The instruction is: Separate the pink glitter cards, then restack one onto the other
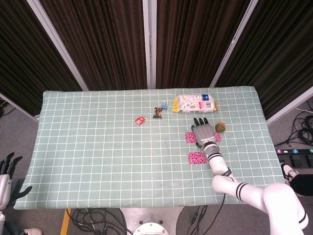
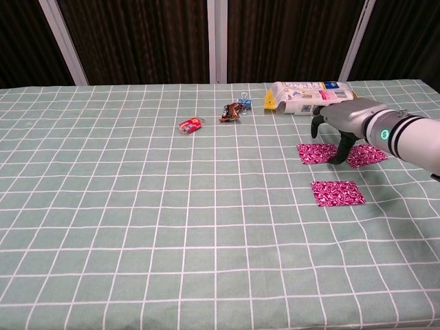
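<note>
A bench (image 1: 88, 147) with a green checked cloth (image 2: 137, 227) carries a white snack bag (image 2: 311, 97) lying on its side near the far edge. Left of it sit a blue binder clip (image 2: 244, 104) and, touching it, a brown wrapper (image 2: 229, 113). Further left lies a small red packet (image 2: 191, 124). A small round thing (image 1: 220, 127) lies right of the bag. Dark curtains (image 1: 98, 39) hang behind.

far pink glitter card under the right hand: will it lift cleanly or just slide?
The far pink glitter card lies flat on the checked cloth with no raised edge showing, so the right hand will probably struggle to get under it. It looks thin and light; pressed, it likely slides or bends.
</note>
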You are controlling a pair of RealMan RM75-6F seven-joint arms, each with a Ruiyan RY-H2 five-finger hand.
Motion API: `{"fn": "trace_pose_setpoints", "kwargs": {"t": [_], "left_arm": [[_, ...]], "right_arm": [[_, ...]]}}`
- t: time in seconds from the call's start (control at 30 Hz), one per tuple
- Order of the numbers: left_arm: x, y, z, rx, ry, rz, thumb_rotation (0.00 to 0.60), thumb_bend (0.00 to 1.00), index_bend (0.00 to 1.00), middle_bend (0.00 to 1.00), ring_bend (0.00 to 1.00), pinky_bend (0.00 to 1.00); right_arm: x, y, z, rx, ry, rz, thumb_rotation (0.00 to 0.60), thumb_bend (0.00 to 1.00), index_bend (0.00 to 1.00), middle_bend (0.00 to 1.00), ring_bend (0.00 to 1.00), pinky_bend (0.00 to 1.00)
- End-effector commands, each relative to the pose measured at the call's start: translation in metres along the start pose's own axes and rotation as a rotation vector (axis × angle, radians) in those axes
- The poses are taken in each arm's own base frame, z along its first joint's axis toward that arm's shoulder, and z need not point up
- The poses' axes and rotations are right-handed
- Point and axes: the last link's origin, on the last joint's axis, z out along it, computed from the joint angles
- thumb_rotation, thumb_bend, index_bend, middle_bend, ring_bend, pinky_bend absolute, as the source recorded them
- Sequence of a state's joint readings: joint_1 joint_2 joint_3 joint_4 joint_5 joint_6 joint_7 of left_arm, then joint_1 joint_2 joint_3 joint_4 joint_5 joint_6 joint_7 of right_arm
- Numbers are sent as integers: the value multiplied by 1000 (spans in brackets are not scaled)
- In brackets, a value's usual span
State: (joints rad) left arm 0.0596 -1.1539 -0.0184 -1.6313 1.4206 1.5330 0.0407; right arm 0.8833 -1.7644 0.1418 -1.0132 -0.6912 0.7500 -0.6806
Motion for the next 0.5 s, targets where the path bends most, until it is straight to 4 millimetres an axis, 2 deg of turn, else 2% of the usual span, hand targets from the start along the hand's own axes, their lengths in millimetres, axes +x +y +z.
{"fn": "trace_pose_setpoints", "kwargs": {"t": [0.03, 0.5], "left_arm": [[-1, 0, 0, 1, -2, -1, 600, 57, 197, 154, 133, 138], [-1, -2, -1, 2, -2, -3, 600, 57, 197, 154, 132, 138]], "right_arm": [[-2, -4, 1, 2, -9, -6, 569, 165, 280, 21, 0, 0], [-4, -5, 5, -15, -16, -19, 596, 177, 300, 24, 0, 0]]}}
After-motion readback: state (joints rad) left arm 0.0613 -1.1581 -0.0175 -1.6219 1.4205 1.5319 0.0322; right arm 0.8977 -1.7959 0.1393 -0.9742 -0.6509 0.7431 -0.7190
